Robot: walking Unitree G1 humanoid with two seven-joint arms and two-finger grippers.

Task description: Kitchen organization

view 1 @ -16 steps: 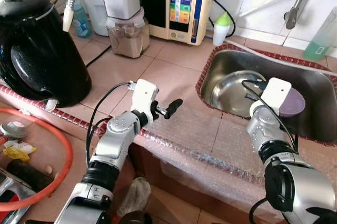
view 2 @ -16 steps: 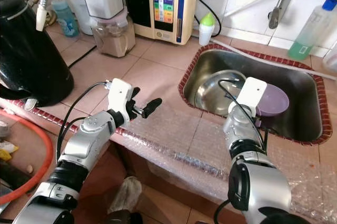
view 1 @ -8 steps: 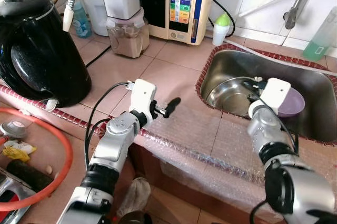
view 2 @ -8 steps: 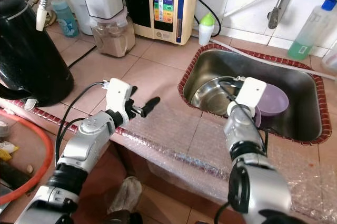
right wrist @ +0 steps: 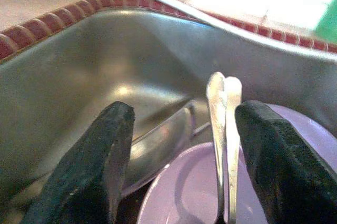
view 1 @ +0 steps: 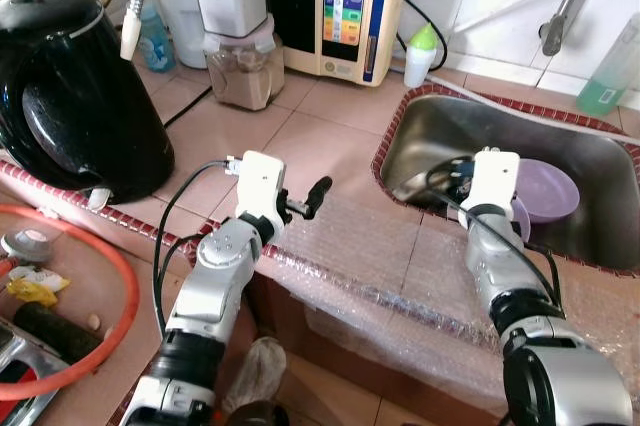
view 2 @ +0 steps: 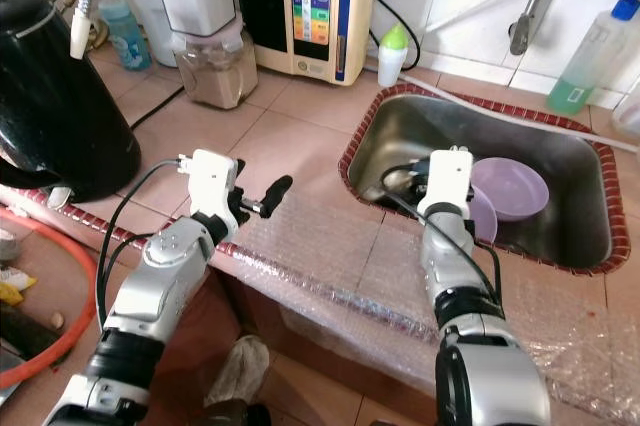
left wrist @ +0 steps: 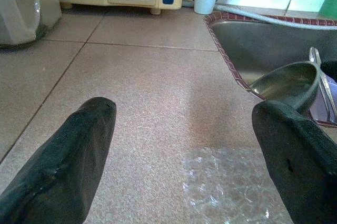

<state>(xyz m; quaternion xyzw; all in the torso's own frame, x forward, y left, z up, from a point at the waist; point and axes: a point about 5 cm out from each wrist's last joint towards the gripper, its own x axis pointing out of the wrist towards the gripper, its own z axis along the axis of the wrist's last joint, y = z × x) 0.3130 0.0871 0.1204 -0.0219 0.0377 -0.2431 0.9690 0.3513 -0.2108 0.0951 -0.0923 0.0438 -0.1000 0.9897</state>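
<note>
Leftward along the sink (view 1: pixel 600 246) rim has swung the right end effector (right wrist: pixel 179 145), fingers spread, empty, over purple bowls (view 1: pixel 545 189) and spoons (right wrist: pixel 224 129); dishes remain unsorted.

Bright daylight, blown-out glare beyond sink (right wrist: pixel 79 71)

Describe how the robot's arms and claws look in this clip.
Both arms are silver metal with black joint rings. Each wrist carries a white boxy block with a looping black cable. The left claw and right claw each have two thick, matte black fingers.
</note>
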